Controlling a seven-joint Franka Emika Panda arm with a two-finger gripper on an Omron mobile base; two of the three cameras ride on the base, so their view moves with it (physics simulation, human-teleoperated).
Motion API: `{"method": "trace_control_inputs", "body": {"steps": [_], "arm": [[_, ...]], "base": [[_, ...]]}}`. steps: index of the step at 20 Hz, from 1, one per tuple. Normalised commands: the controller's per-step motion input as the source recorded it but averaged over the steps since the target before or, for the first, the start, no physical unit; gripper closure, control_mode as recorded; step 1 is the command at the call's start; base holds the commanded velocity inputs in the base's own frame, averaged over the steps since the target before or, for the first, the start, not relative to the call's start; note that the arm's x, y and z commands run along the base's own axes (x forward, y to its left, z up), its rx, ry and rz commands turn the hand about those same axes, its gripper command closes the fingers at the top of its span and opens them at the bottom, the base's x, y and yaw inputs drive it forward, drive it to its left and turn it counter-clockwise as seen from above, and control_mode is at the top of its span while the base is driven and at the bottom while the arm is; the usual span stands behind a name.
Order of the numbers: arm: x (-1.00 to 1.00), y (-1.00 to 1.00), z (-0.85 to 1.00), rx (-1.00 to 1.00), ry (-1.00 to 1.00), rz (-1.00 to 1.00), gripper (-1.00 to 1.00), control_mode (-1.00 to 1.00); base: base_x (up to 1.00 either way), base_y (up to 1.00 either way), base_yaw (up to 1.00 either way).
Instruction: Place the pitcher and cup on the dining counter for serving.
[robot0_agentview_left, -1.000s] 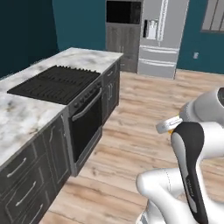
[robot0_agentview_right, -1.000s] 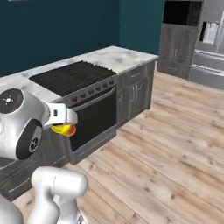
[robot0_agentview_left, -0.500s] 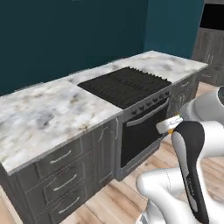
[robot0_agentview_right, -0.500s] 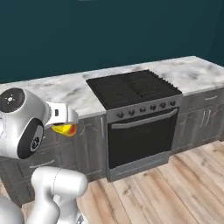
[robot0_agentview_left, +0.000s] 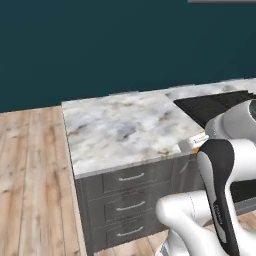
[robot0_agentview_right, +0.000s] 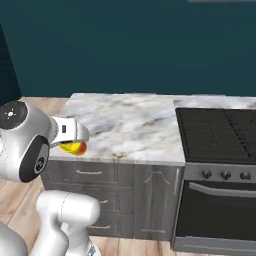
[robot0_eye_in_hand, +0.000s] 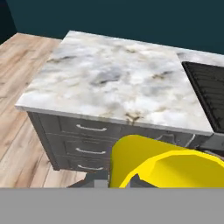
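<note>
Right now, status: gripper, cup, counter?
Gripper shut on small yellow tumbler cup, carried off the surface. White-grey marble dining counter ahead. Black stovetop beside it.

base: has turned left | view: dining counter (robot0_agentview_left: 120, 127) now centered, stove (robot0_agentview_right: 220, 132) shifted to right edge

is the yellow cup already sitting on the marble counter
No, the cup hangs at the claw in front of the dining counter, off its top.

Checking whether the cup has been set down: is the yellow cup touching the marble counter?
Apart. In the right base view the cup hangs at the gripper, seen against the marble top, near its front edge.
</note>
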Motion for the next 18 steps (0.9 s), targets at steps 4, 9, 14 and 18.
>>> {"method": "trace_control_inputs", "body": {"steps": [4,9,14,18], "arm": [[0.0,0.0,0.0,0.0,0.0,0.0,1.0,1.0],[0.0,0.0,0.0,0.0,0.0,0.0,1.0,1.0],[0.48,0.0,-0.01,0.0,0.11,-0.01,1.0,-1.0],[0.84,0.09,-0.19,-0.01,0.28,-0.09,1.0,-1.0]], "base": [[0.72,0.04,0.33],[0.7,0.0,0.03],[0.33,0.0,0.0],[0.0,0.0,0.0]]}}
